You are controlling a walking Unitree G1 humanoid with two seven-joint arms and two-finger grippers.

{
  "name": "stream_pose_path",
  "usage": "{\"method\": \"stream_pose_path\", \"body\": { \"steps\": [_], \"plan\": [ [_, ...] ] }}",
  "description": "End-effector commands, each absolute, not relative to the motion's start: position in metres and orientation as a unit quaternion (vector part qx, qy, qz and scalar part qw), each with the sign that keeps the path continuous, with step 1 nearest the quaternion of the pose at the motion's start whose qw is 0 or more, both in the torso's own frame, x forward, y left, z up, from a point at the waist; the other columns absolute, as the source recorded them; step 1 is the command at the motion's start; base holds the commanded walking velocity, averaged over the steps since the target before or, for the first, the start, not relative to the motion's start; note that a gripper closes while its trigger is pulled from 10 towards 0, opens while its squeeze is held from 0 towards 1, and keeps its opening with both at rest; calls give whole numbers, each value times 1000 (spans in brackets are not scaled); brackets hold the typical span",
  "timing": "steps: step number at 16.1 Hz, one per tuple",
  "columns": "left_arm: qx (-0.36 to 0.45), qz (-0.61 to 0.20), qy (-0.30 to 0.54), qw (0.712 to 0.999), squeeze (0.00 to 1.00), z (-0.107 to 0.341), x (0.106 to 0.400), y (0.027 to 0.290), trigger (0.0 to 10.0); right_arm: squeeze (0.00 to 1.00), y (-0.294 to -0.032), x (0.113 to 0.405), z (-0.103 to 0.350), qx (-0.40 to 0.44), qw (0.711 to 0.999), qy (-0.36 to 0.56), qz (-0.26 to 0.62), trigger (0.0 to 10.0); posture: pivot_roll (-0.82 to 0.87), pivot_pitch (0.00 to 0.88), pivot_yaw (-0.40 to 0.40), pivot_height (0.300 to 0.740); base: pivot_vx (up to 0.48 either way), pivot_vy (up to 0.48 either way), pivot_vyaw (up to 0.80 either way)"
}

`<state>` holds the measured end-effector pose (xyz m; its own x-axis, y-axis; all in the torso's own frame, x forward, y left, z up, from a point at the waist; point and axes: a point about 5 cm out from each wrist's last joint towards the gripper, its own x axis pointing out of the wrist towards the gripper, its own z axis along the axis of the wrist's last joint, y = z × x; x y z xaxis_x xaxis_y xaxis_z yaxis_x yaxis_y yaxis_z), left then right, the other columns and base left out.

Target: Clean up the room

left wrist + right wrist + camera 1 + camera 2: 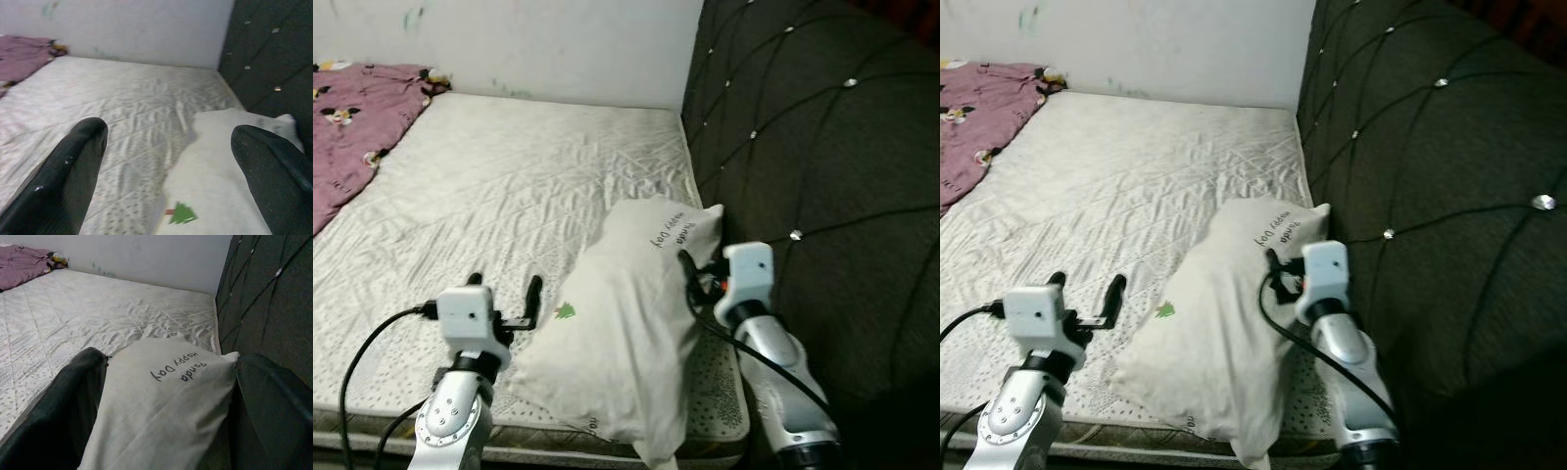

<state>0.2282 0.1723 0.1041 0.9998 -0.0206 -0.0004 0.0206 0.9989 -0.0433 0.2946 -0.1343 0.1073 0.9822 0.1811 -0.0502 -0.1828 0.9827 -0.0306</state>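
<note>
Bed (509, 186) first: a bare quilted white mattress running back to the pale wall (558, 44), with the dark tufted headboard (822, 147) rising along its right side. A crumpled purple blanket (357, 117) is bunched at the far left corner, well apart from everything else.

Now the pillow (626, 323), off-white, lying on the near right part of the mattress, close beside the headboard. Its long axis runs from the near edge of the bed up and away, angling toward the headboard; the printed end, reading "Panda Happy Day" (178, 368), points to the far side, and the near end overhangs the mattress edge a little. A small green tree mark (567, 311) sits on its left flank.

Right gripper (166, 382) is reaching forward at the pillow's right side, jaws spread wide, the left finger over the pillow's right edge, not clamped on it. The silver forearm rises from below, cable trailing.

Left gripper (505, 291) is raised over the mattress just left of the pillow, jaws wide open, nothing between them, fingers pointing toward the far wall.
</note>
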Motion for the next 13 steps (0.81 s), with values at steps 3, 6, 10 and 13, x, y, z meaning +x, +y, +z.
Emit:
{"method": "stream_pose_path", "body": {
  "steps": [3,6,10,13],
  "plan": [
    [-26,6,-1,1000,0,110,223,172,10000,0,-142,288,114,-25,995,19,98,10000,-35,30,-54,740,0,0,0],
    [-37,-9,2,999,0,111,223,170,10000,0,-142,287,113,-30,994,24,98,10000,-36,54,-54,740,0,0,0],
    [-38,-14,5,999,0,112,220,166,10000,0,-138,282,115,-23,994,28,105,10000,-39,77,-56,740,0,0,0],
    [-39,-17,7,999,0,113,220,165,10000,0,-136,279,116,-21,992,29,119,10000,-42,91,-59,740,0,0,0]
  ]
}}
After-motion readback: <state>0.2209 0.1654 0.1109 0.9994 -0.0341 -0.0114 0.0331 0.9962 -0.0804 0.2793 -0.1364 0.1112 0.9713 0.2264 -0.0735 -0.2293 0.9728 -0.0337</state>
